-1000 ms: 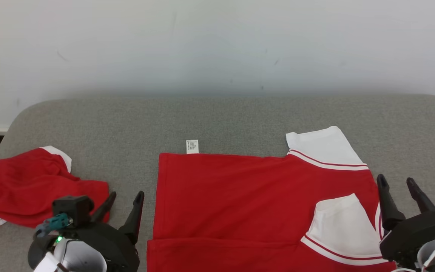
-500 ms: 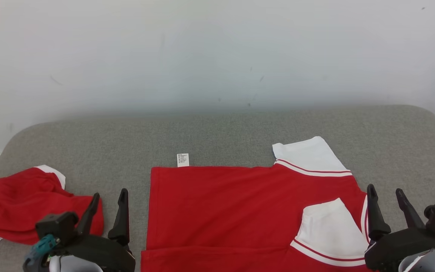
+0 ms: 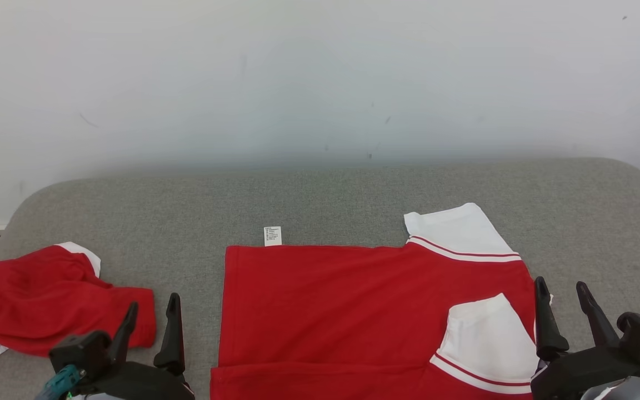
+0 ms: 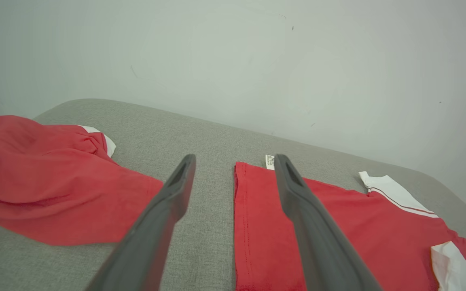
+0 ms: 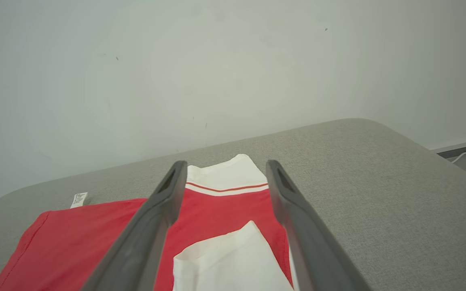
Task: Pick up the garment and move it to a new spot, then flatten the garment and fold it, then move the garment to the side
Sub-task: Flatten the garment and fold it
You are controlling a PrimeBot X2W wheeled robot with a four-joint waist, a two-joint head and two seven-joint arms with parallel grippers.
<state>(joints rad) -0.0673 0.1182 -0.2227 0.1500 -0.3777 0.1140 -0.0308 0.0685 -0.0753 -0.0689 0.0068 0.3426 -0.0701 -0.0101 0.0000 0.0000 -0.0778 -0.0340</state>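
The whole head view has shifted over the last second: the far edge of the grey bench (image 3: 325, 194) sits lower in the picture, so the camera has moved, not the cloth.

On the bench the garment (image 3: 325, 311), a red shirt with white sleeves, lies flat in front of the robot, between its two arms. It keeps the same outline as a second ago, with a crease running across its near edge. One white sleeve (image 3: 486, 333) is turned in over the red body and the other (image 3: 456, 228) points toward the wall.

A second red garment (image 3: 36, 305) lies crumpled at the robot's left, well apart from the flat one and unchanged.

The left end effector (image 3: 153, 301) has dropped lower in the view and drawn away from the shirt's left edge. It is now over bare bench between the two garments, its fingers wide and holding nothing. The right end effector (image 3: 560, 282) has also sunk lower. It stays just beside the shirt's right edge, equally wide and empty.

The small care label (image 3: 273, 235) still pokes out at the far hem.

Judging from this, flattening is done and folding has begun. The arms seem to be backing off to set up the next fold, and moving the garment aside is still to come.
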